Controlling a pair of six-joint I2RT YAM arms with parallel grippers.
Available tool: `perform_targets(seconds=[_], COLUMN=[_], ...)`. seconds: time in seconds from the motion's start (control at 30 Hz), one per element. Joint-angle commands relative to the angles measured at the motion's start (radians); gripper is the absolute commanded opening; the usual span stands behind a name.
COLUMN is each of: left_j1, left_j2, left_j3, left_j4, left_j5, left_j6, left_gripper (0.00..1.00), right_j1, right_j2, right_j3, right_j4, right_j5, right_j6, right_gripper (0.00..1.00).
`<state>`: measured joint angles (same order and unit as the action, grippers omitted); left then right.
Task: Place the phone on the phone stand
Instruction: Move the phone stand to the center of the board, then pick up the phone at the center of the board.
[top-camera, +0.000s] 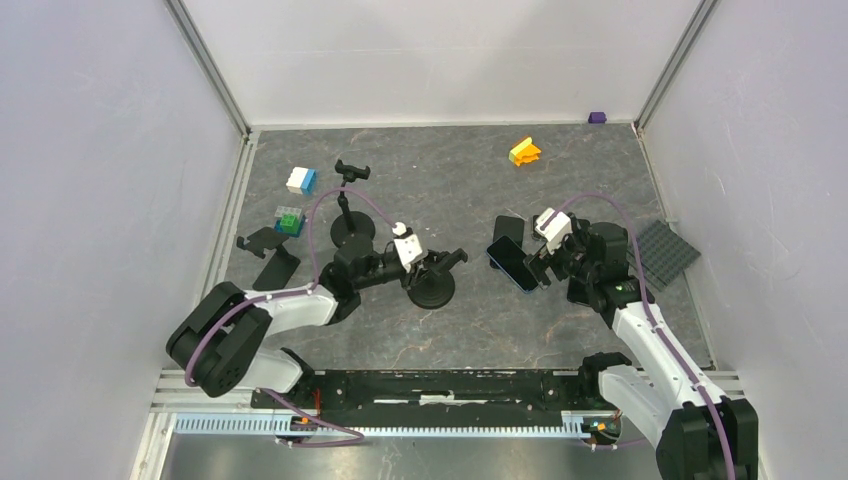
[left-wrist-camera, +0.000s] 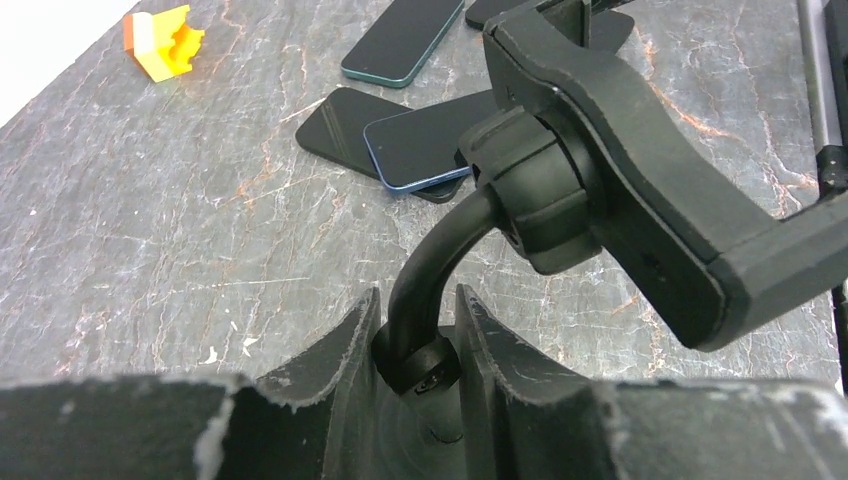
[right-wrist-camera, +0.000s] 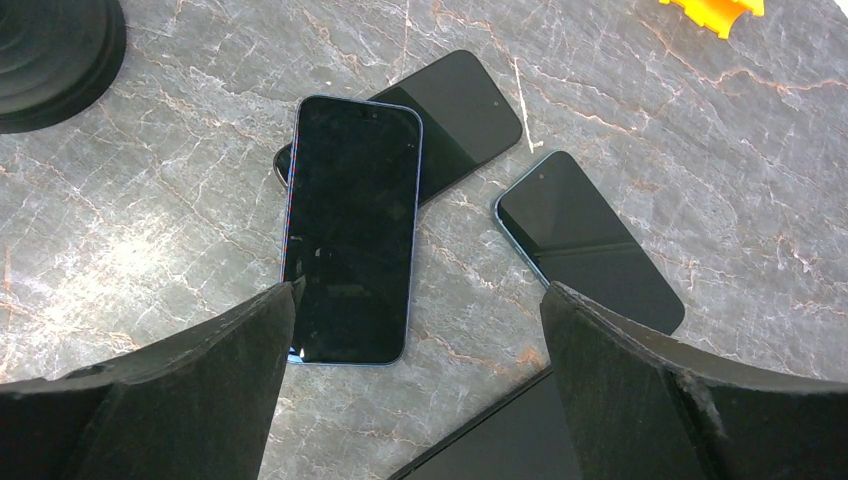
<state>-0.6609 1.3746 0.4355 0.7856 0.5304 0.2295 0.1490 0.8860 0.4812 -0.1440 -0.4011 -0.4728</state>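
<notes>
One grey marbled stone worktop (top-camera: 470, 335) under both arms. Near its middle, black plastic phone stand (top-camera: 432, 290) on round base, curved neck pinched between fingers of left gripper (left-wrist-camera: 418, 322). Toward right edge, right gripper (right-wrist-camera: 420, 292) spread wide, holding nothing, hovering over blue-edged glossy black phone (right-wrist-camera: 352, 225): flat, screen up, overlapping second dark phone (right-wrist-camera: 455, 105).

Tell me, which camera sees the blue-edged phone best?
The right wrist view. The blue-edged phone lies almost whole in the middle, screen up, overlapping a black phone. In the left wrist view the phone stand hides one end. In the top view it is small, by the right gripper.
</notes>
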Motion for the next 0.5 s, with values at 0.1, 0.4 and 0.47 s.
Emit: perform_targets(seconds=[0.1, 0.4, 0.47], left_j1=[0.081, 0.128, 0.129], left_j2=[0.061, 0.275, 0.322], left_j3=[0.051, 0.151, 0.182], left_j4=[0.164, 0.423, 0.485], left_j5=[0.186, 0.457, 0.484], left_j6=[0.044, -0.091, -0.165], left_gripper=[0.24, 0.21, 0.21], right_j1=[0.005, 0.053, 0.084], right_j2=[0.009, 0.091, 0.129], right_j3=[-0.010, -0.002, 0.007], right_j4=[0.051, 0.135, 0.136], right_j5=[0.015, 0.080, 0.112], right_j6=[0.030, 0.082, 0.081], right_gripper=[0.97, 0.98, 0.97])
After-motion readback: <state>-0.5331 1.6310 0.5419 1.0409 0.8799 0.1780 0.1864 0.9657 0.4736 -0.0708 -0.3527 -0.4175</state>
